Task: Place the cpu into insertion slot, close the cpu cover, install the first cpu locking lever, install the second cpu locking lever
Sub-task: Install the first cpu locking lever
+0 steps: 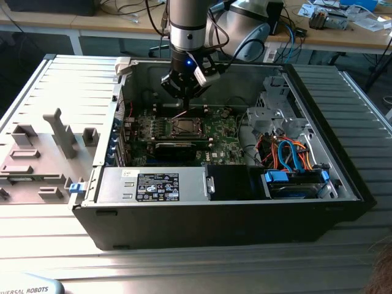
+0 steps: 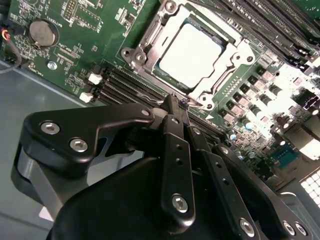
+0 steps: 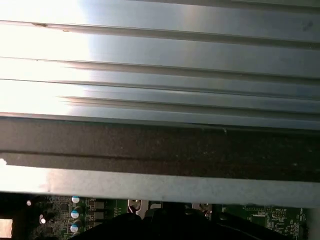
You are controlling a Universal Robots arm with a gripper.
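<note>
**Desk:** Where does your job stand inside the open computer case [image 1: 343,177]?

**Floor:** Your cpu [image 2: 192,54] sits flat in its socket on the green motherboard [image 2: 95,50], silvery top showing through the window of the cpu cover [image 2: 147,42], which appears folded down around it. That much looks done.

**Desk:** And the levers?

**Floor:** You can't confirm either is latched; a thin rod [image 1: 179,114] slants up near the socket in the exterior view. Your gripper [image 2: 176,101] hangs just beside the socket's edge, its fingers [image 2: 175,150] pressed together, seemingly holding nothing.
</note>
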